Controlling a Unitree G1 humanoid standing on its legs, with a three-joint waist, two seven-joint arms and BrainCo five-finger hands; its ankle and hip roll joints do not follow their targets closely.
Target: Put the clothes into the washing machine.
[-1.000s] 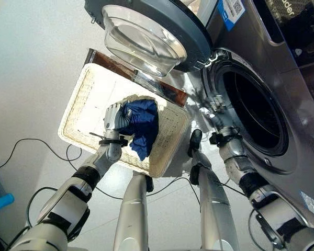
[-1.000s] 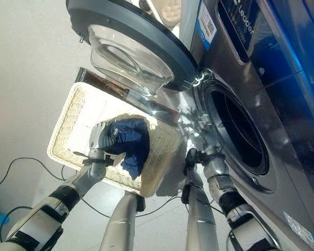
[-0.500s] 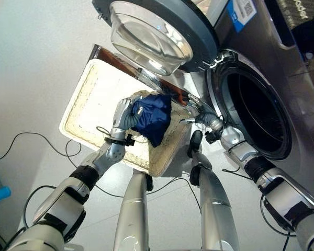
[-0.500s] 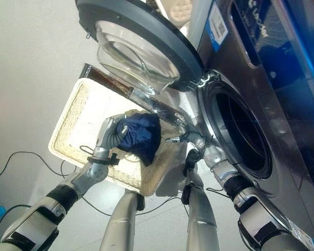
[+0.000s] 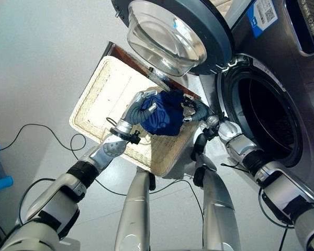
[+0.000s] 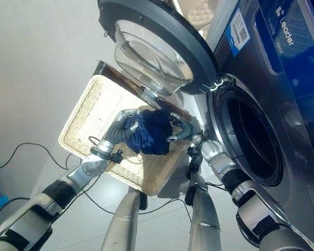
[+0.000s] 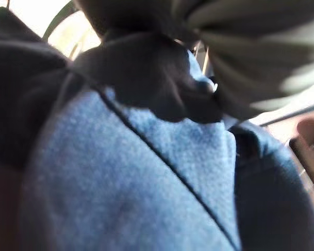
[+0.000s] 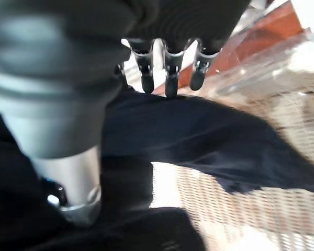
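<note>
Hands meet over the wicker basket (image 5: 102,102): left hand (image 5: 138,109) clutches the blue garment (image 5: 165,112) while right hand (image 5: 198,111), fingers extended, reaches to steady it for the open washing machine drum (image 5: 269,120).

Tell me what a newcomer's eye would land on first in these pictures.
The dark blue garment draws the eye first, bunched above the pale wicker basket between the left hand, curled round it, and the right hand at its other side. Next comes the washing machine to the right, its drum dark and its round glass door swung wide over the basket's far edge.
</note>
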